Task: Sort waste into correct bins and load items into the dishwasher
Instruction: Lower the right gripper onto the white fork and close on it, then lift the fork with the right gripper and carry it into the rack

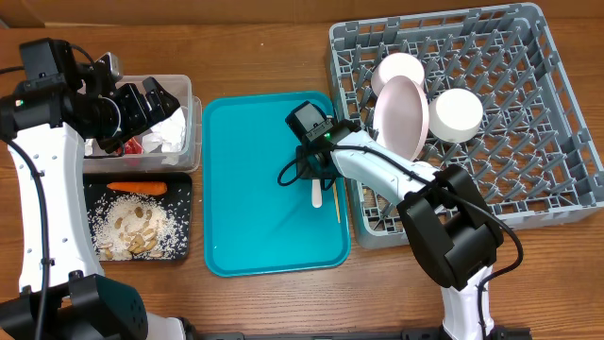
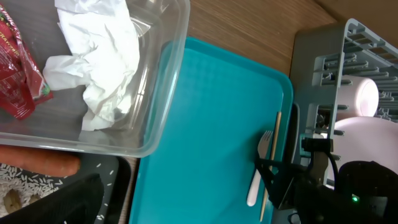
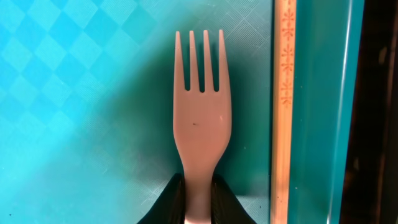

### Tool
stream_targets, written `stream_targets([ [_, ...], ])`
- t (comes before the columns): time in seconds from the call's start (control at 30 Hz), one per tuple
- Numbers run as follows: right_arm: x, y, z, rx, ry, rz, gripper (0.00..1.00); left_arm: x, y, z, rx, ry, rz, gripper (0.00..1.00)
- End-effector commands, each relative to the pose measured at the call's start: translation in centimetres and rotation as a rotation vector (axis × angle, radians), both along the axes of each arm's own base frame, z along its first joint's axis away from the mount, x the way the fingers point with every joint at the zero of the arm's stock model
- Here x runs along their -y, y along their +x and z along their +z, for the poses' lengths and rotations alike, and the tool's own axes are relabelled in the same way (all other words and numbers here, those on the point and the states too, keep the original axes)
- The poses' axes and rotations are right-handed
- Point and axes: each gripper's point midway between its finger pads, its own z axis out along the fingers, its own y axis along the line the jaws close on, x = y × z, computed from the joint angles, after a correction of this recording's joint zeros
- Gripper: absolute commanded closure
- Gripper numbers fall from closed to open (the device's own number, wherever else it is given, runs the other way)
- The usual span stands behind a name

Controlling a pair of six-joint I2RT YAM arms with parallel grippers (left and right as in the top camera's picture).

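**Pinching the fork [image 3: 202,118] on the teal tray [image 1: 255,189]**

The neck of the white fork is clamped between the fingers of the right gripper [image 3: 198,200], and the fork is laid flat on the tray. Just beside it, the wooden stick [image 3: 284,112] is laid along the tray edge nearest the dish rack [image 1: 557,142], in which a plate [image 1: 401,115] is propped. The left gripper [image 1: 151,99] is held over the clear tub [image 1: 193,123], where napkins [image 2: 99,56] and a red wrapper [image 2: 18,74] are contained; it is spread wide. The carrot [image 1: 137,188] and crumbs [image 1: 137,227] are held in the black tray [image 1: 186,194] on the worktop [image 1: 264,57].

Wooden stick [image 3: 284,124] just beside fork [image 3: 202,124]; bare teal tray [image 1: 255,189] opposite.
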Motion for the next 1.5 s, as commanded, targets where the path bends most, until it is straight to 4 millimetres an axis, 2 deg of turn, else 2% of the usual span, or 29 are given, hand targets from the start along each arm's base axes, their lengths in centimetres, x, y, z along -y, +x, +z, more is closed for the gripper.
stream_targets([
  [0.0, -0.5, -0.2, -0.9, -0.023, 0.004, 0.004, 0.96, -0.1, 0.1, 1.6, 0.041, 0.014, 0.009, 0.0],
  [0.23, -0.7, -0.2, -0.1, -0.037, 0.011, 0.01, 0.96, -0.1, 0.1, 1.6, 0.041, 0.014, 0.009, 0.0],
  [0.37, -0.8, 0.2, 2.3, -0.037, 0.0, 0.041, 0.96, -0.1, 0.1, 1.6, 0.041, 0.014, 0.009, 0.0],
  [0.5, -1.9, 0.9, 5.6, -0.018, 0.038, 0.054, 0.96, -0.1, 0.1, 1.6, 0.041, 0.014, 0.009, 0.0],
  [0.67, -3.2, 0.6, 7.9, -0.026, 0.092, 0.138, 0.96, -0.1, 0.1, 1.6, 0.041, 0.014, 0.009, 0.0],
  [0.77, -2.9, 0.6, 9.0, -0.031, 0.092, 0.138, 0.96, -0.1, 0.1, 1.6, 0.041, 0.014, 0.009, 0.0],
  [0.97, -1.1, 0.9, 12.1, -0.002, 0.097, 0.143, 0.96, -0.1, 0.1, 1.6, 0.041, 0.014, 0.009, 0.0],
  [1.13, 1.4, 1.1, 16.2, 0.06, 0.116, 0.13, 0.96, -0.1, 0.1, 1.6, 0.041, 0.014, 0.009, 0.0],
  [1.3, 5.5, 1.3, 20.9, 0.143, 0.144, 0.068, 0.96, -0.1, 0.1, 1.6, 0.041, 0.014, 0.009, 0.0],
  [1.33, 7.0, 1.3, 22.4, 0.173, 0.149, 0.048, 0.96, -0.1, 0.1, 1.6, 0.041, 0.014, 0.009, 0.0],
  [1.47, 11.2, 1.3, 25.7, 0.249, 0.149, -0.012, 0.96, -0.1, 0.1, 1.6, 0.041, 0.014, 0.009, 0.0],
])
